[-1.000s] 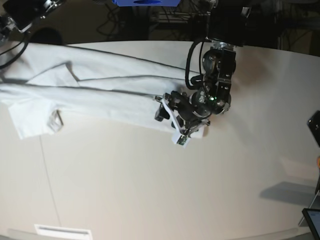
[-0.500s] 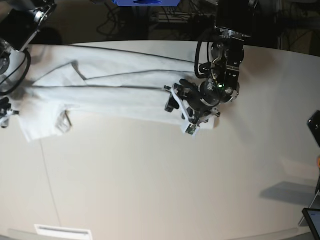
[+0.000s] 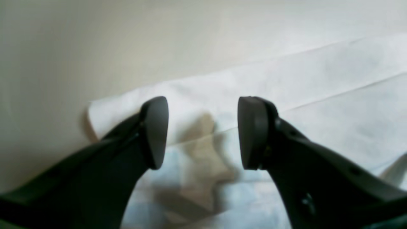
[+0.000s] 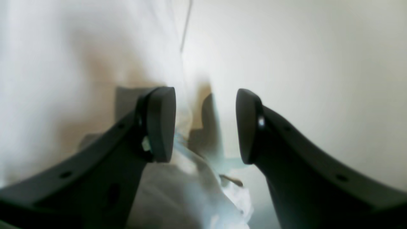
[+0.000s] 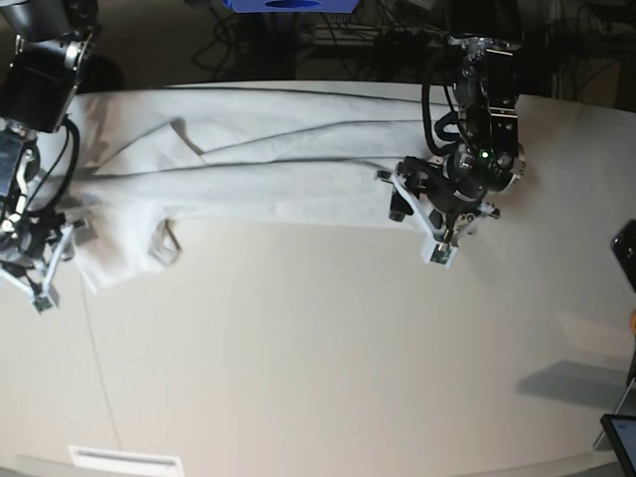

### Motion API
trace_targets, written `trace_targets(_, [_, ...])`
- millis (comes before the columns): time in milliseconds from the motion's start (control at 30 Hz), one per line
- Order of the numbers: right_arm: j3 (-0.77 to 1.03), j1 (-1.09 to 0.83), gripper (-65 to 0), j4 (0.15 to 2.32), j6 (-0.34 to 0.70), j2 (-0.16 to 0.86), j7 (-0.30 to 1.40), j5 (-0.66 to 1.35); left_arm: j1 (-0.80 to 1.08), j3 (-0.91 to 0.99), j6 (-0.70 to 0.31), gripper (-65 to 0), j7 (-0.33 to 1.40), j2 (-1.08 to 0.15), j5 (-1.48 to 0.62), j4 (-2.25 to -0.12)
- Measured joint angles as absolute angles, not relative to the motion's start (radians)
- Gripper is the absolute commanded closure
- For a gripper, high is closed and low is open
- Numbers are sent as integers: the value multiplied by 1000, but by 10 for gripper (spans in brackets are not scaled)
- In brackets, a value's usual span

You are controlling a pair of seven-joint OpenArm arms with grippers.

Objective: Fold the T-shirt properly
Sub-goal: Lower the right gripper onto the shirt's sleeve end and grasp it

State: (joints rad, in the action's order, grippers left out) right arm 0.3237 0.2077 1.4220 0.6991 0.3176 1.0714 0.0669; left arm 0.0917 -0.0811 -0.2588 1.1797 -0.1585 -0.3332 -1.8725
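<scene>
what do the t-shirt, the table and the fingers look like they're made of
T-shirt: soft white cloth, matte; it creases and lies in folds. Table: smooth, hard off-white top, probably laminate, with a thin seam line. Fingers: dark matte pads, plastic or rubber; the look leaves that open.

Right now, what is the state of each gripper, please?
Left gripper: open, holding nothing, above the T-shirt.
Right gripper: open, holding nothing, at the T-shirt's edge.

base: overhead, far, facing table (image 5: 328,348) | wrists: close, low, past own gripper | shared: T-shirt (image 5: 268,169)
</scene>
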Motion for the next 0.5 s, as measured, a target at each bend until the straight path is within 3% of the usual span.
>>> trace_targets(333, [268,262,-299,1422,699,316,1093,68,98,-94,-259,-339,1179,-156,-336,-1905])
trace_targets(500, [264,353,-299,1249,698,313,1088,72,97,-86,-258,-339,1181,-155,-333,-1905])
